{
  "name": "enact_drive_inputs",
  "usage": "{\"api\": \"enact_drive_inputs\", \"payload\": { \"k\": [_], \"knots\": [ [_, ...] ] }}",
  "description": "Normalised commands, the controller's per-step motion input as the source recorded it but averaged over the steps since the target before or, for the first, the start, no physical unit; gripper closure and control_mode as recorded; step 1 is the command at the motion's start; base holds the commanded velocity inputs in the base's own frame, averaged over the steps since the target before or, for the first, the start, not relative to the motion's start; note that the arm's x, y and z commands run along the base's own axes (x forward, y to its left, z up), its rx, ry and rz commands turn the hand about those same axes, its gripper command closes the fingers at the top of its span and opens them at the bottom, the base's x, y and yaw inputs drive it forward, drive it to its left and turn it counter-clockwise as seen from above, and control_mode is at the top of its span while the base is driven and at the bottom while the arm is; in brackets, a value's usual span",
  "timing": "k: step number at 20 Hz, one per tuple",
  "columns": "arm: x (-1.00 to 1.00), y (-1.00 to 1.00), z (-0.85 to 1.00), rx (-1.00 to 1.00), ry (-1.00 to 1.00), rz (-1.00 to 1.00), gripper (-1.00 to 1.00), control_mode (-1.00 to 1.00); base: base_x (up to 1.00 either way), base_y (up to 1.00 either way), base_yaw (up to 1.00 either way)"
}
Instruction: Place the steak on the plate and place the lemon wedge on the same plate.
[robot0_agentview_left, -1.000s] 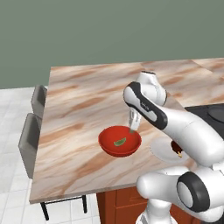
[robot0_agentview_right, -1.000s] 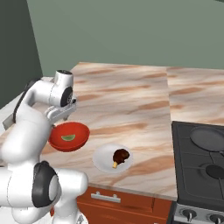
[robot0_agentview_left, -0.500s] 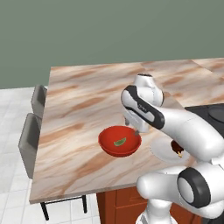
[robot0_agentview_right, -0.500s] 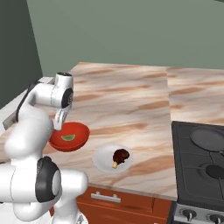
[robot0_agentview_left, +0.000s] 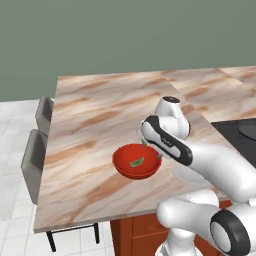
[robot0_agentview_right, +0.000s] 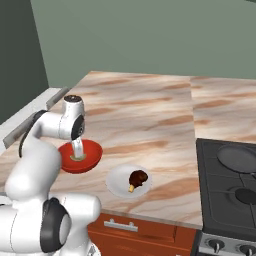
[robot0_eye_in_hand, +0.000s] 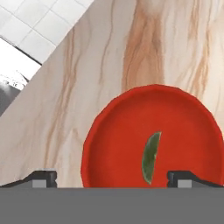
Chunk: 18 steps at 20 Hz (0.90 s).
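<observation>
The lemon wedge (robot0_eye_in_hand: 151, 157) lies inside a red bowl (robot0_eye_in_hand: 131, 131), at about the bowl's middle in the hand view. My gripper (robot0_eye_in_hand: 113, 178) hangs open just above that bowl, its two fingertips (robot0_eye_in_hand: 43, 177) set wide apart with the wedge between them and nearer the right one. From the right base, the gripper (robot0_agentview_right: 78, 153) points down into the bowl (robot0_agentview_right: 92, 152). The white plate (robot0_agentview_right: 117, 184) sits to the bowl's right near the counter's front edge, and the steak (robot0_agentview_right: 138, 177) rests on it. In the left base view the lemon wedge (robot0_agentview_left: 136, 162) shows in the bowl (robot0_agentview_left: 125, 165), beside my gripper (robot0_agentview_left: 151, 150).
A black stove (robot0_agentview_right: 230, 200) with a dark frying pan (robot0_agentview_right: 237, 157) fills the counter's right end. Two grey chairs (robot0_agentview_left: 35, 150) stand off the counter's left side. The marble counter (robot0_agentview_left: 100, 110) stretches bare behind the bowl.
My hand has come down and slightly forward over the red bowl, closer to the lemon wedge. The jaws have stayed open. Bowl, plate and steak have not moved.
</observation>
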Motion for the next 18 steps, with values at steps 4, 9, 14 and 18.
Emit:
{"api": "enact_drive_inputs", "payload": {
  "k": [4,9,14,18],
  "knots": [
    [0.31,0.0,-0.43,0.0,-0.07,0.27,-1.0,-1.0,0.0,0.0,0.0],
    [0.27,0.03,-0.2,0.0,0.0,0.18,-1.0,-1.0,0.0,0.0,0.0],
    [0.37,0.12,0.0,0.0,0.04,0.09,-1.0,-1.0,0.0,0.0,0.0],
    [0.41,0.19,0.0,0.0,0.13,0.07,-1.0,-1.0,0.0,0.0,0.0]
  ]
}}
